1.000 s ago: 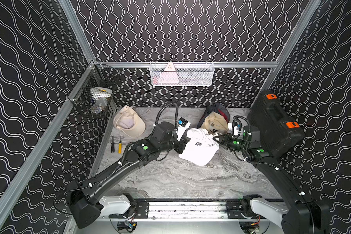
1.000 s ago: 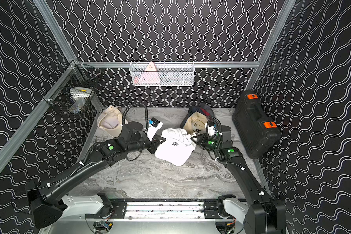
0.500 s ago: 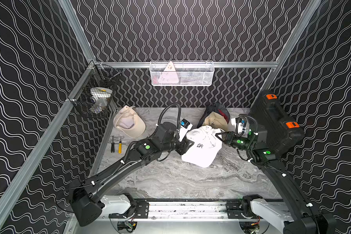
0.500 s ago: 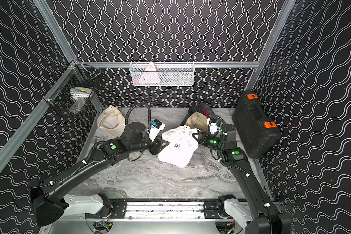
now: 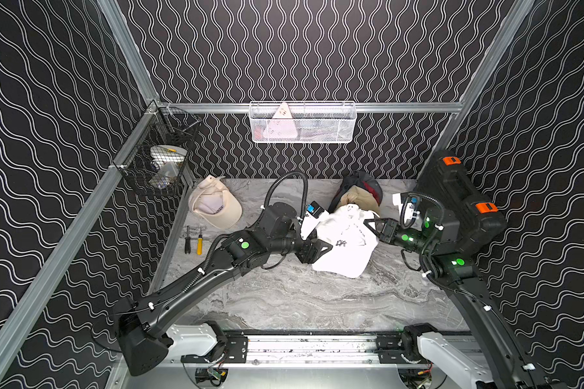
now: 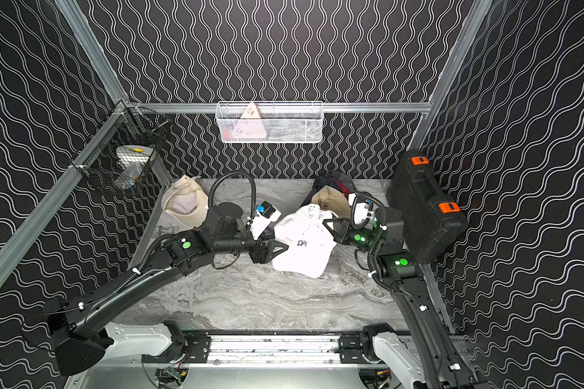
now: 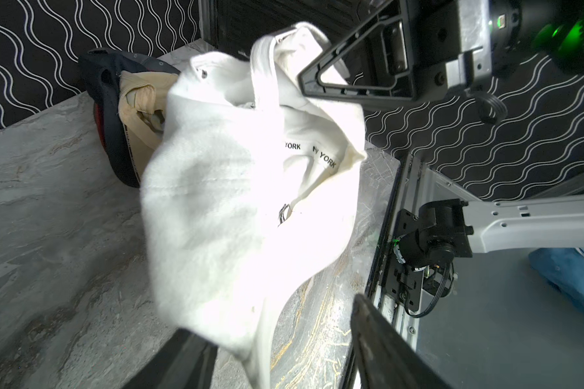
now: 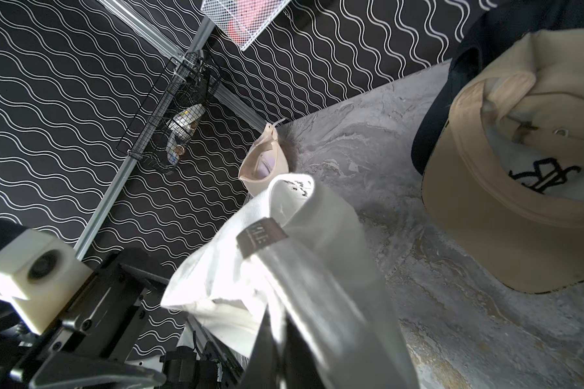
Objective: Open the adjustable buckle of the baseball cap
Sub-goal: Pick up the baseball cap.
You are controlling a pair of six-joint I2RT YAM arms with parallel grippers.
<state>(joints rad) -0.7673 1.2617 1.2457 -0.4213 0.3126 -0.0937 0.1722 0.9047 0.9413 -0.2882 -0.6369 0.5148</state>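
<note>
White baseball cap hangs between both hands over the counter, mid-right, just in front of the tan cap. Can't tell if the brim touches down. Right hand is clamped tight on the cap's back edge. Left hand sits at the cap's other side with jaws wide apart, gripping nothing. Can't make out the buckle. The rear strap runs up toward the right hand. My read: use the right hand as anchor, put the left on the strap's free end by the buckle, not on crown fabric. Close fully, then pull along the strap's line. Slip is the main risk.
</note>
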